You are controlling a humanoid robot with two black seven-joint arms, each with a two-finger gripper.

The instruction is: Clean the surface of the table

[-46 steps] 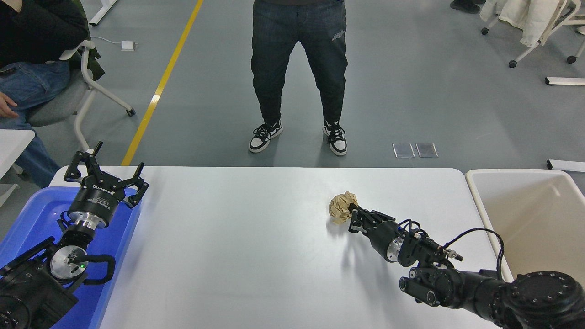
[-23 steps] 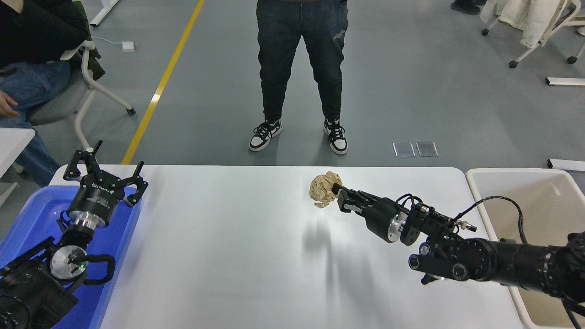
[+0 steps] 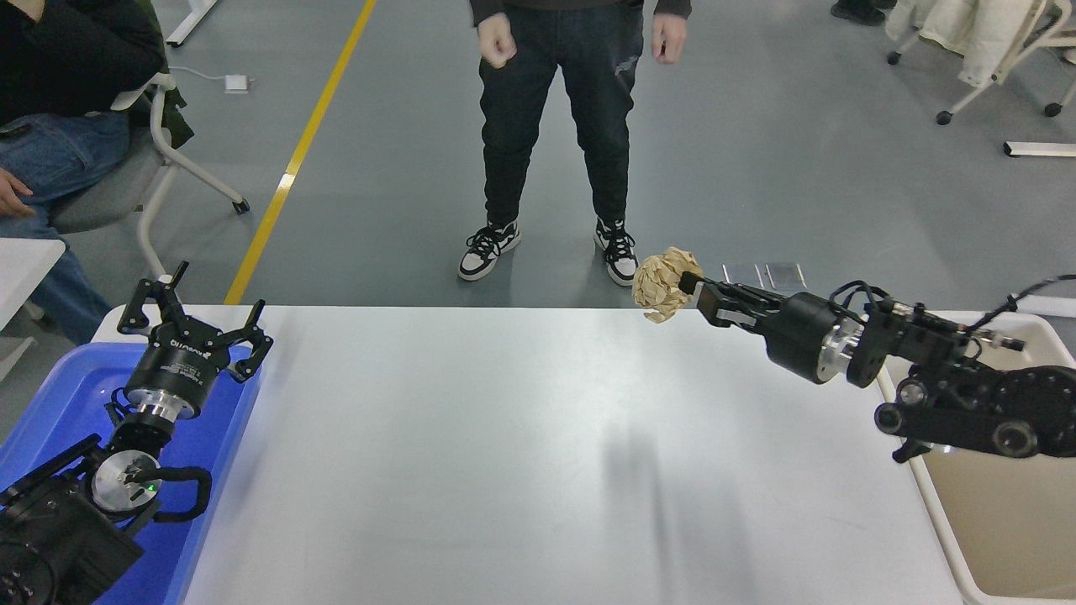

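The right end effector (image 3: 694, 290) is clamped on a crumpled tan paper ball (image 3: 664, 282), held in the air above the far edge of the large white smooth tabletop (image 3: 504, 437). The left end effector (image 3: 195, 321) is parked with fingers spread over the blue plastic tub (image 3: 50, 403) at lower left.

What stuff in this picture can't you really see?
Head view only:
- The standing person: everything above the waist is cut off by the top edge.
- The beige tub: its right part runs off the picture, and the right arm covers its far-left rim.
- The blue tub: the parked left hand and arm hide most of its inside.
- The paper ball: the right hand hides the side it grips.
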